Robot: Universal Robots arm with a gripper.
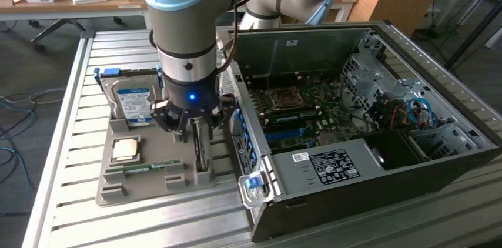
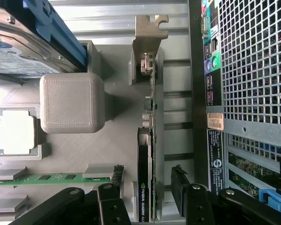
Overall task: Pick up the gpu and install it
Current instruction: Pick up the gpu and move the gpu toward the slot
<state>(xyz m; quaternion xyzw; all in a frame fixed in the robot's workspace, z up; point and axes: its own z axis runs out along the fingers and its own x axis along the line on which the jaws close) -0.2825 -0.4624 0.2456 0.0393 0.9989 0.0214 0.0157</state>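
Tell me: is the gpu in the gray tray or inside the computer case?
In the tray. The gpu stands on edge in a tray slot, outside the case.

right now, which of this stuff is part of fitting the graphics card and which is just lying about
For the job: gripper, open over the graphics card; computer case.
Lying about: hard drive, memory stick, processor chip.
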